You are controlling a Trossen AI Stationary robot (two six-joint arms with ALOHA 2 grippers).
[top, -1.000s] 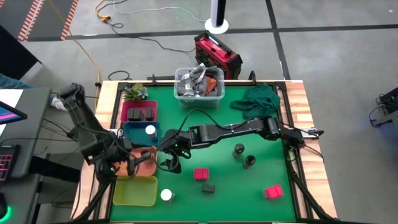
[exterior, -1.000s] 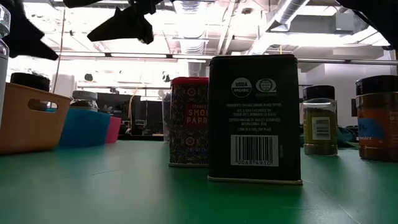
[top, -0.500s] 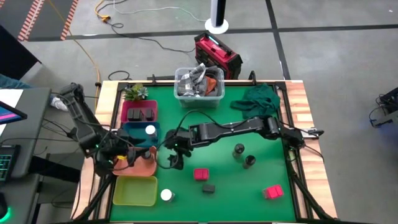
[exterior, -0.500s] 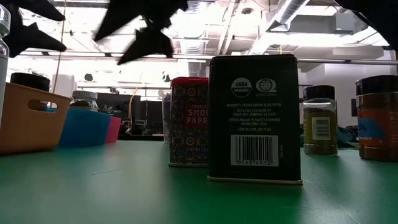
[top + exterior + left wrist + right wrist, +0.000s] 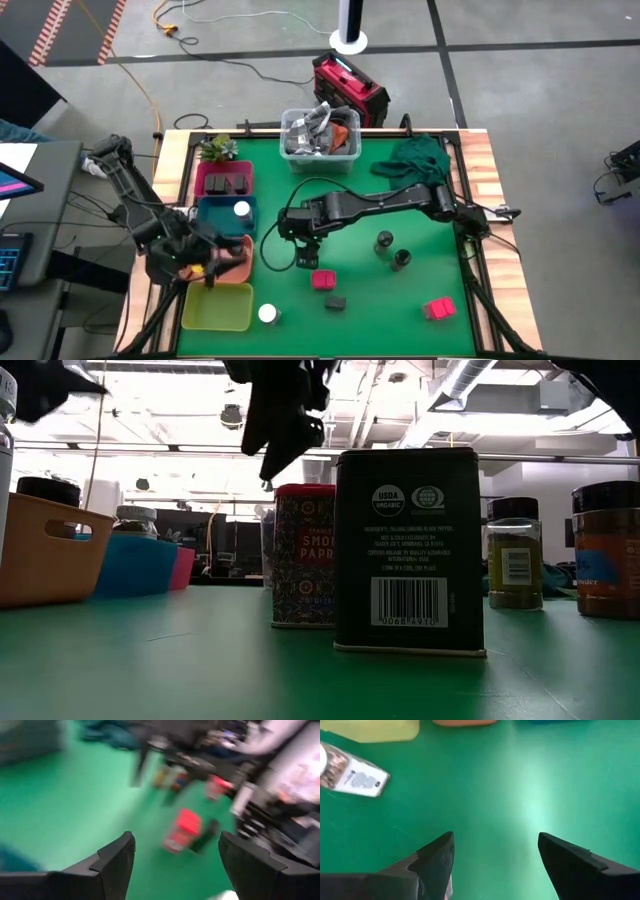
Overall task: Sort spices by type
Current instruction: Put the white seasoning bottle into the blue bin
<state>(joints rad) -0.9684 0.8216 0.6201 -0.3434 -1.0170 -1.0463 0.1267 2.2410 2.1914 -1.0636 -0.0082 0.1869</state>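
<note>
Partly sorted: black boxes [image 5: 228, 184] in pink tray [image 5: 206, 172] at left edge; red boxes, jars left loose. Right gripper [image 5: 309, 259] and left gripper [image 5: 213, 272] open, empty.

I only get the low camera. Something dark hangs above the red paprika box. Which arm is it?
Observer: That's the right gripper, right next to the pink-red box, with its jaws open and empty.
Operator: Where's the other arm?
Observer: The left gripper is over the orange tray, with its jaws open too.
Operator: What's inside the pink tray?
Observer: Three black boxes lie side by side in the pink tray.
</note>
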